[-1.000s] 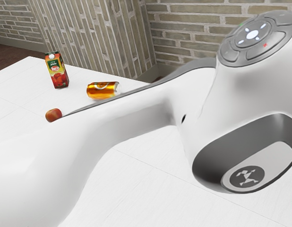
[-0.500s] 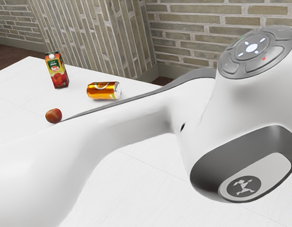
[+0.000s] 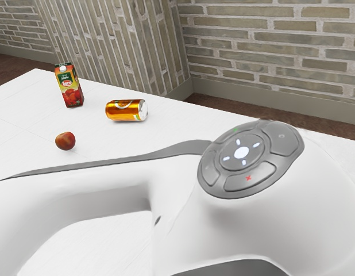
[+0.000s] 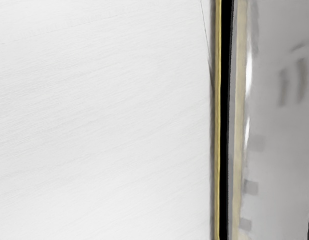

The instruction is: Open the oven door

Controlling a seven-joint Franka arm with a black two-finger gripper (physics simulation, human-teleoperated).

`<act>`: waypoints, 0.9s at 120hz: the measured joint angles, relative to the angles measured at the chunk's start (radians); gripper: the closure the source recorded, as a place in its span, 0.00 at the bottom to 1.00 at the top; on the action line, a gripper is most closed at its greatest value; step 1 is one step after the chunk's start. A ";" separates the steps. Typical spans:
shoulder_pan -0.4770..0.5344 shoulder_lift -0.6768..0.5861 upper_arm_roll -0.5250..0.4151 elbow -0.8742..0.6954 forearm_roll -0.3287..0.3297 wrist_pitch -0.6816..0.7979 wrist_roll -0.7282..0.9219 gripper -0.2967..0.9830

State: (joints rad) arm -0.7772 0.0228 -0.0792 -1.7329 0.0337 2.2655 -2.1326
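Note:
In the wrist view, a glossy grey surface (image 4: pixel 279 150), apparently part of the oven, lies beside the white table (image 4: pixel 104 120). A black strip (image 4: pixel 224 120) and a thin yellow edge (image 4: pixel 218 120) run along its side facing the table top. My hand is close over this border. Which part of the oven this is, and how its door stands, I cannot tell. In the exterior view my white arm (image 3: pixel 108 198) reaches low across the foreground, its grey button pad (image 3: pixel 242 152) facing up.
On the table (image 3: pixel 22 115) in the exterior view, a juice carton (image 3: pixel 69 86) stands at the back left. An orange can (image 3: pixel 124 110) lies on its side nearby, and a red-brown fruit (image 3: pixel 65 141) sits in front of them. A brick wall (image 3: pixel 263 57) rises behind.
The arm has dropped lower in the exterior view, and its button pad has shifted down and toward the view's left. More of the table and wall shows behind it. The carton, can and fruit have stayed put.

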 joint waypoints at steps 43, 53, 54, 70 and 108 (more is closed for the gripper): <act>0.092 -0.291 0.005 -0.334 0.033 0.035 -0.022 0.24; 0.256 -0.507 -0.052 -0.499 0.032 0.039 -0.032 0.24; 0.267 -0.523 -0.058 -0.510 0.031 0.039 -0.033 0.24; 0.363 -0.593 -0.129 -0.558 0.012 0.029 -0.033 0.24; 0.653 -0.274 0.127 0.073 -0.152 -0.690 -0.091 0.23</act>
State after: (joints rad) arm -0.1241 -0.2514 0.0475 -1.6598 -0.1187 1.5755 -2.2235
